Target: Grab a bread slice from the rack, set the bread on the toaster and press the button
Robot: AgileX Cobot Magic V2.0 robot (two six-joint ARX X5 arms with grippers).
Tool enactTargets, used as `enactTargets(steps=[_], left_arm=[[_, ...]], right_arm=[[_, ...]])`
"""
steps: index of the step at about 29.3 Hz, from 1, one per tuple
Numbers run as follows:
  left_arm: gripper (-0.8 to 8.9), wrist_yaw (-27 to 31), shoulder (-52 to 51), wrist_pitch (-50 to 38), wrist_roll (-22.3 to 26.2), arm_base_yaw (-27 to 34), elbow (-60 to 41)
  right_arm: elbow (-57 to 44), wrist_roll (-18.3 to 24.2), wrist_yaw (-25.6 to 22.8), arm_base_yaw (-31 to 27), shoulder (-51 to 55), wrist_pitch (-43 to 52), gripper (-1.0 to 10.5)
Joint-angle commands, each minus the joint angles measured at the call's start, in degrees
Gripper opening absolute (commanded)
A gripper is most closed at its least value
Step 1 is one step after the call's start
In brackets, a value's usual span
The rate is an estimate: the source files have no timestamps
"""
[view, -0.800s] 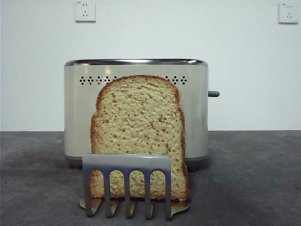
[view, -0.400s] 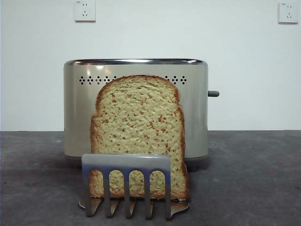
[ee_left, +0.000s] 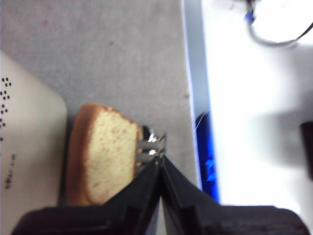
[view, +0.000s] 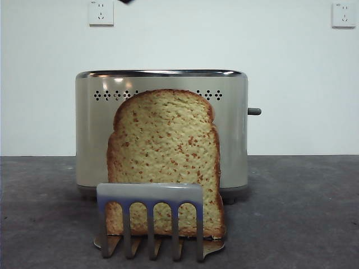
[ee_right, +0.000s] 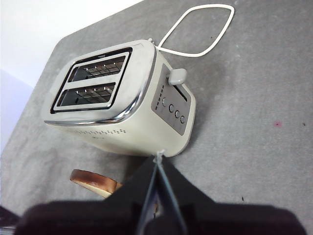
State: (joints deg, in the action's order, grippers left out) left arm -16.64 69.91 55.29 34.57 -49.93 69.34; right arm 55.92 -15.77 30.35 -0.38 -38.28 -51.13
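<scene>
Front view: slice of bread (view: 164,159) upright in rack (view: 150,193), likely light, soft, crumbly — grip crust at 12 o'clock; left end effector (ee_left: 160,164) and right end effector (ee_right: 157,159) both clenched, empty.

The right gripper (ee_right: 159,159), two black jaws pressed together at their tips, hangs above a grey felt-like table (ee_right: 254,127). A boxy cream toaster (ee_right: 132,115) with a chrome rim has two empty slots; its grey lever knob (ee_right: 177,75) juts from the narrow end at about one o'clock, above four round dials. A brown-crusted bread slice (ee_right: 95,181) shows partly at seven o'clock, and a white cord loop (ee_right: 195,29) lies beyond.
</scene>
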Motion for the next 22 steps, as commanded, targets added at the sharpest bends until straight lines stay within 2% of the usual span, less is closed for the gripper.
enactTargets(steps=[1,3,7,10,22], left_arm=[[0.02,3.1,3.1,1.2,1.7,-1.2,2.4],[0.51,4.2,4.9,1.8,1.7,-1.6,4.0],[3.2,5.9,7.8,2.0,1.7,-1.8,5.7],[4.23,6.8,9.1,2.0,1.7,-1.7,6.2],[4.22,11.8,15.0,-1.6,3.3,-1.7,6.2]], right_arm=[[0.2,2.1,0.3,0.1,0.1,0.0,0.0],[0.2,2.8,0.3,0.1,0.1,0.1,0.0],[0.2,3.6,0.2,0.1,0.1,-0.1,0.0],[0.2,5.3,0.1,0.0,0.1,-0.7,0.0],[0.2,8.9,0.1,0.1,0.1,-3.5,0.0]])
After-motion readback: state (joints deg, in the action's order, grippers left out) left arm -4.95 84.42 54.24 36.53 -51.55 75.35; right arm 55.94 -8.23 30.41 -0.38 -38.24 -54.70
